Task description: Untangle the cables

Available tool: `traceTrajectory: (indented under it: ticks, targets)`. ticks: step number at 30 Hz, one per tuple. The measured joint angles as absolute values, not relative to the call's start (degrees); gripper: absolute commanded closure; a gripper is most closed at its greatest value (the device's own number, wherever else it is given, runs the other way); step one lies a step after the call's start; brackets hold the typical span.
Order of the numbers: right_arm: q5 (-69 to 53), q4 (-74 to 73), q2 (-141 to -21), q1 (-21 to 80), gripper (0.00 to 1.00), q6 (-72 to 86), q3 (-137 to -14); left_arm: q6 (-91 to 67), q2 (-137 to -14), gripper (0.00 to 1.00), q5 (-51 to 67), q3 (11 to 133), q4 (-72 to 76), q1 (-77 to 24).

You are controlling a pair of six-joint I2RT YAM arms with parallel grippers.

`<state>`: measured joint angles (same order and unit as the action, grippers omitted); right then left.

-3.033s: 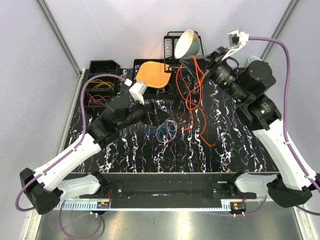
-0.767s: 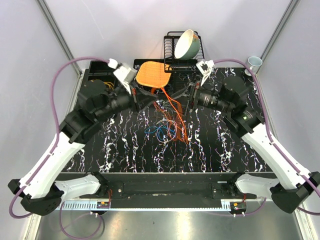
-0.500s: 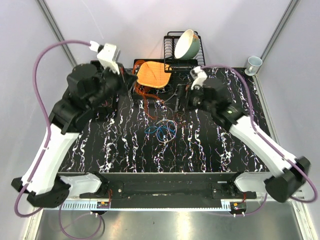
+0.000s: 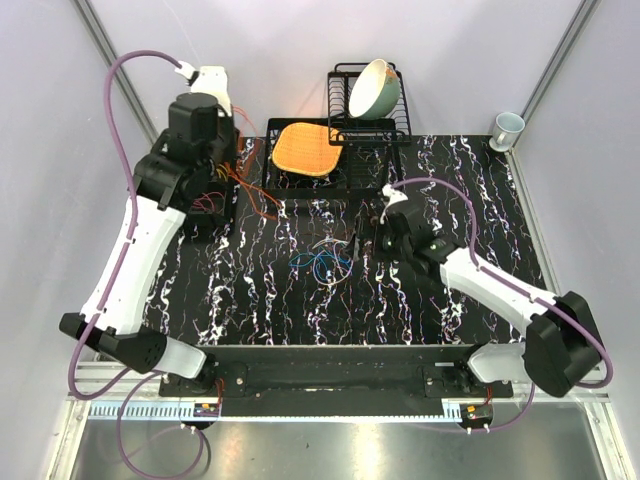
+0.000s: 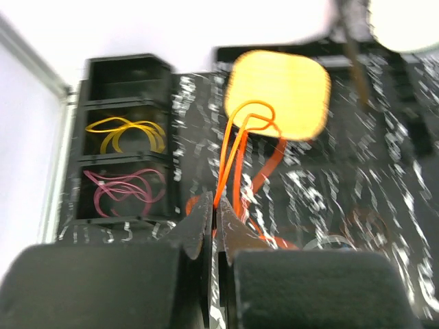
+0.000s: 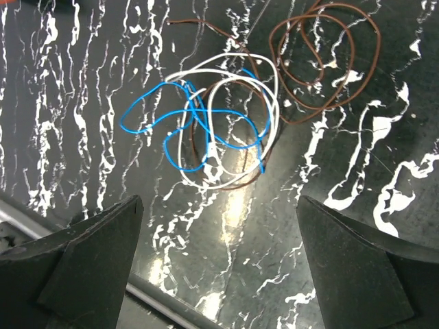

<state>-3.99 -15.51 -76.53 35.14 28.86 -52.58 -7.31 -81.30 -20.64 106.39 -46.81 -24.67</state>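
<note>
Cable point(image 5: 223, 164), orange, in left end effector point(image 5: 214, 205)

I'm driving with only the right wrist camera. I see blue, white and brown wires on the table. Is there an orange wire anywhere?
Observer: Yes. The left gripper is shut on an orange wire, at the far left of the table.
Operator: What's next to it?
Observer: A black bin, with yellow wires in one slot and pink wires in the next.
Operator: Anything at the back?
Observer: A dish rack holding a bowl.

orange cable point(image 5: 236, 171), blue cable point(image 6: 134, 104), black white-veined table point(image 4: 250, 290)
</note>
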Motion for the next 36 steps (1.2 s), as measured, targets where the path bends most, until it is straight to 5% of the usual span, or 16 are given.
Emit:
traceTrajectory:
  ticks: [12,36]
  targets:
    - [-3.0,4.5,-68.9,35.1,0.00,29.0,-32.6,-8.0,-89.2,1.00,-17.4,112.4,-39.0,-10.9]
    - [-3.7,8.8,-74.3,35.1,0.00,29.0,-34.5,-10.8,-114.3,1.00,-14.3,127.2,-25.6,-0.7]
